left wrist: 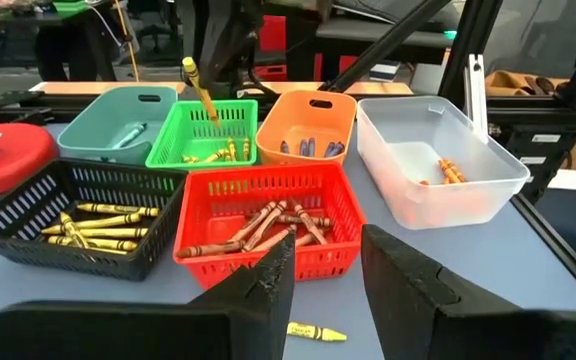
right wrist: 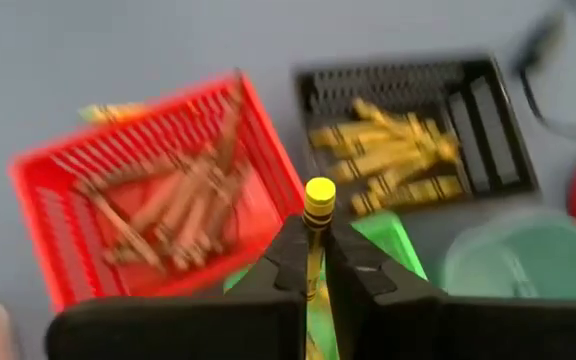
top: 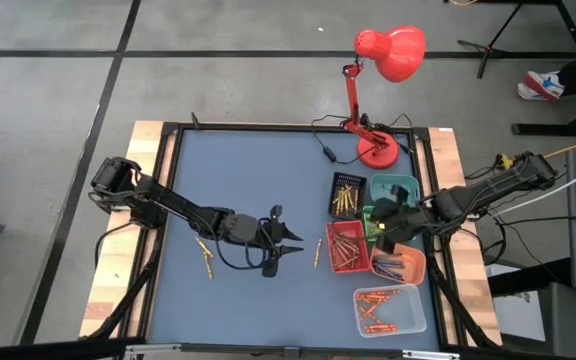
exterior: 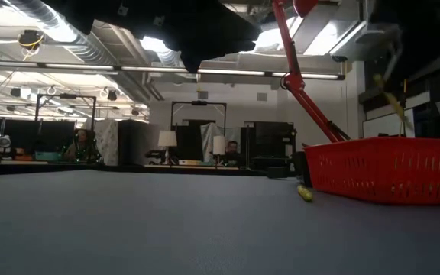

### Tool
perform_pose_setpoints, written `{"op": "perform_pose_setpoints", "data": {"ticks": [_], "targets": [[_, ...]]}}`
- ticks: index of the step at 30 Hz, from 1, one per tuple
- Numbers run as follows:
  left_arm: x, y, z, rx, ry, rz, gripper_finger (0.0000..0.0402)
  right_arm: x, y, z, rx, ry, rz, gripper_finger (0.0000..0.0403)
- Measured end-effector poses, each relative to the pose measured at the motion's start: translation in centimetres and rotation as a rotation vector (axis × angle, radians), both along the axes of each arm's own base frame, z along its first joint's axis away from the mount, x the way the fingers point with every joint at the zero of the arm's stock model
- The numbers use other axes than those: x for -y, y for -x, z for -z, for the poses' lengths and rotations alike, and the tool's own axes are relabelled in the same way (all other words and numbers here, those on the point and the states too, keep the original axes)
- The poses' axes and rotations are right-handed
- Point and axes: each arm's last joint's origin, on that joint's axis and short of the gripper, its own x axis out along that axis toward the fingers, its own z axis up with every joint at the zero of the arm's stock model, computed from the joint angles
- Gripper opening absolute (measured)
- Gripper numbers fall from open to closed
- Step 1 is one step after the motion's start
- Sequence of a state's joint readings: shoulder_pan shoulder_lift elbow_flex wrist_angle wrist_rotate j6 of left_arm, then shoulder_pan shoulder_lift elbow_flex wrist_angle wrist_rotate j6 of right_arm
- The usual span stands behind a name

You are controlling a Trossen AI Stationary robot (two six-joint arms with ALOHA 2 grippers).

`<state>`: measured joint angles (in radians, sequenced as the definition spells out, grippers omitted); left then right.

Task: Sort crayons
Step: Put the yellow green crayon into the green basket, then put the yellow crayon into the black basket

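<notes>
My right gripper (top: 379, 226) hangs over the green basket (left wrist: 206, 133) and is shut on a yellow crayon (left wrist: 200, 92). My left gripper (top: 301, 243) stands open well above the middle of the table, pointing at the trays. Between its fingers (left wrist: 268, 290) there is nothing. A loose yellow crayon (left wrist: 316, 332) lies flat on the mat just ahead of them. Two more crayons (top: 207, 258) lie on the mat near the left arm. Brown-red crayons fill the red basket (left wrist: 268, 262), and yellow ones lie in the black basket (left wrist: 28, 215). My right gripper pinches the yellow crayon's shaft (right wrist: 314, 250) between its two fingers. The crayon stands across the fingers, and its blunt end (right wrist: 319, 192) sticks up towards the wrist camera. The fingers slant down from the table's right side. The crayon is lifted clear above the green basket, tilted.
Behind the red and black baskets stand a teal tray (left wrist: 118, 115), an orange tray (left wrist: 308, 125) holding blue crayons, and a clear tub (left wrist: 438, 160) with a few orange crayons. A red desk lamp (top: 378, 150) stands at the far edge.
</notes>
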<state>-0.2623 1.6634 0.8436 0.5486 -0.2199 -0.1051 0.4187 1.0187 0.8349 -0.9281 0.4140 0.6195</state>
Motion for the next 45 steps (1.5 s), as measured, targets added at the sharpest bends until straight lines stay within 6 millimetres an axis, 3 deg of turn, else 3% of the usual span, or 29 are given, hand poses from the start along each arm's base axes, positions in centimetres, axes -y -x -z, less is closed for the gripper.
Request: {"op": "perform_pose_setpoints", "data": {"ticks": [6,13,18,26,31,36,45], "targets": [[0.0,0.0,0.0,-0.001,0.021,-0.006,0.0102,0.4,1.3,0.6,-0.143,-0.009,0.049,0.0015],[-0.2,0.7,-0.1,-0.076,0.062,-0.025,0.0098,0.5,1.5,0.7,-0.165,-0.008,0.058,0.0016],[-0.8,3.2,-1.2,-0.259,0.171,-0.093,0.0097,0.5,1.5,0.7,-0.167,-0.008,0.058,0.0025],[-1.3,8.0,-3.2,-0.555,0.563,-0.195,0.0097,0.5,1.4,0.6,-0.159,-0.011,0.057,0.0096],[-0.5,10.1,-2.3,-0.815,0.796,-0.314,0.0097,0.5,1.4,0.6,-0.156,-0.012,0.057,0.0114],[0.7,11.8,-1.0,-1.021,0.892,-0.514,0.0097,0.5,1.4,0.6,-0.154,-0.014,0.057,0.0113],[2.8,13.7,0.4,-1.156,0.961,-0.815,0.0097,0.4,1.3,0.6,-0.147,-0.017,0.057,0.0113]]}}
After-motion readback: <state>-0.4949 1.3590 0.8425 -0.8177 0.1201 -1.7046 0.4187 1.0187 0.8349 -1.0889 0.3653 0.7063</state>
